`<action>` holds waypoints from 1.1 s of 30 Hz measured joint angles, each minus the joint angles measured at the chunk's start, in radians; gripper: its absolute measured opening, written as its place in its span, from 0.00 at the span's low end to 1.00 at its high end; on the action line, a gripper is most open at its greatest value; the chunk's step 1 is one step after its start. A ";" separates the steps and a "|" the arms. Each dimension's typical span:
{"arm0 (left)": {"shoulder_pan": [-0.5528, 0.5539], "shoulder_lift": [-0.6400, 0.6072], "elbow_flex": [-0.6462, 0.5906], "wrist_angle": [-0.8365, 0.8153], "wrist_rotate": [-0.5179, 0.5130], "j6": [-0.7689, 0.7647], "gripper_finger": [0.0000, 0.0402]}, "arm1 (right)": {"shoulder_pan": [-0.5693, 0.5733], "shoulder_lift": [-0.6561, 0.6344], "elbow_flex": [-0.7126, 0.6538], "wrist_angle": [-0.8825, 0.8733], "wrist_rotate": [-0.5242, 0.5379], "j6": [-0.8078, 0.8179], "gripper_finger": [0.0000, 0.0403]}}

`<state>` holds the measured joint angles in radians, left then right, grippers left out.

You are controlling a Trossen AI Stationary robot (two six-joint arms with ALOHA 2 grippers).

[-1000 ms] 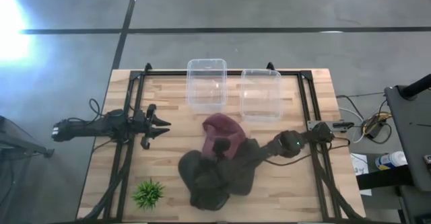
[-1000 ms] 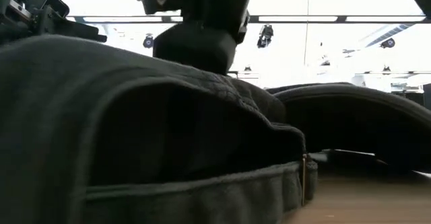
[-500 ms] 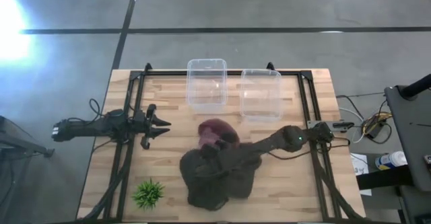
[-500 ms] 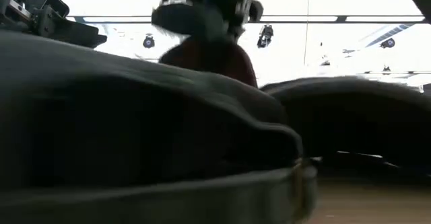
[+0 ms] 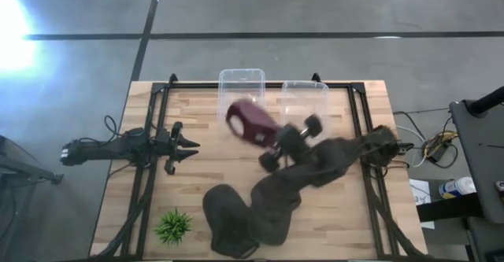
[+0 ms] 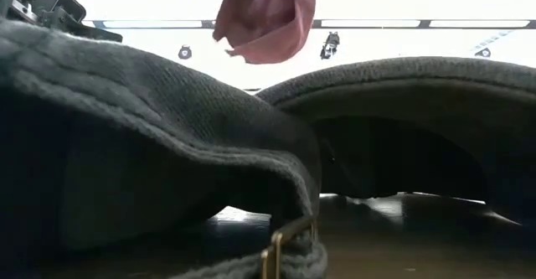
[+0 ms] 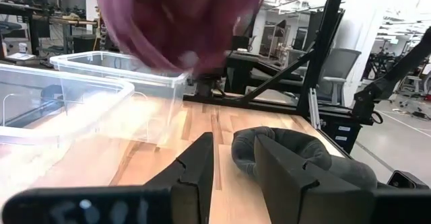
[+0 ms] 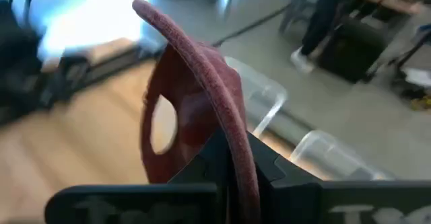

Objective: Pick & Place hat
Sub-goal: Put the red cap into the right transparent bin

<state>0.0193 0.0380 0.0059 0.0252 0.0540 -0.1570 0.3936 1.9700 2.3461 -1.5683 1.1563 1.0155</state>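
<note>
A maroon hat (image 5: 247, 121) hangs in the air near the left clear bin (image 5: 241, 85), with my right gripper (image 5: 266, 135) shut on it. In the low view the maroon hat (image 6: 268, 15) floats high above the table. Two dark hats (image 5: 246, 213) lie overlapped on the wood at the near middle. My left gripper (image 5: 191, 145) waits open at the table's left side, clear of everything. In its wrist view the left gripper (image 7: 232, 162) points toward the bins, with the maroon hat (image 7: 182, 22) blurred above. My right gripper pinches the maroon hat's rim edge (image 8: 232, 140) between its two fingers, with the edge running up out of the gap. The hat is lifted clear of the table and the dark hats, and its hollow inside (image 8: 185, 116) faces the wrist camera.
A second clear bin (image 5: 305, 105) stands right of the first at the far edge. A small green plant (image 5: 173, 226) sits at the near left. Black frame rails (image 5: 150, 136) run along both table sides. In the left wrist view a dark hat (image 7: 296, 153) lies ahead.
My right gripper has shut on the maroon hat, then risen and swung toward the far edge and the bins. The maroon hat has come off the dark hats and now hangs clear above the table.
</note>
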 joint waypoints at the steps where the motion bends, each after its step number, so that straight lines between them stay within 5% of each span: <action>1: 0.000 0.000 0.000 0.000 0.000 0.000 0.26 | -0.015 -0.022 -0.014 0.001 0.023 -0.049 0.03; 7: 0.000 0.000 0.000 0.000 0.000 0.000 0.26 | -0.158 -0.111 -0.134 -0.002 0.063 -0.161 0.03; 13: 0.000 0.000 0.000 0.000 0.000 0.000 0.26 | -0.376 -0.211 -0.336 -0.005 -0.159 -0.031 0.03; 18: 0.000 0.000 0.000 0.001 -0.001 0.000 0.26 | -0.445 -0.265 -0.437 -0.003 -0.185 -0.080 0.03; 22: 0.000 0.000 0.000 0.001 -0.001 0.000 0.26 | -0.501 -0.314 -0.497 -0.002 -0.333 -0.076 0.03; 27: 0.000 0.000 0.000 0.001 -0.002 0.000 0.26 | -0.583 -0.385 -0.677 -0.004 -0.696 0.029 0.03; 33: 0.000 0.000 0.000 0.002 -0.002 -0.035 0.26 | -0.598 -0.414 -0.873 0.040 -0.797 0.134 0.03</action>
<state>0.0191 0.0383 0.0059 0.0270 0.0521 -0.1916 -0.2048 1.5560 1.4728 -1.5281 0.3596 1.1494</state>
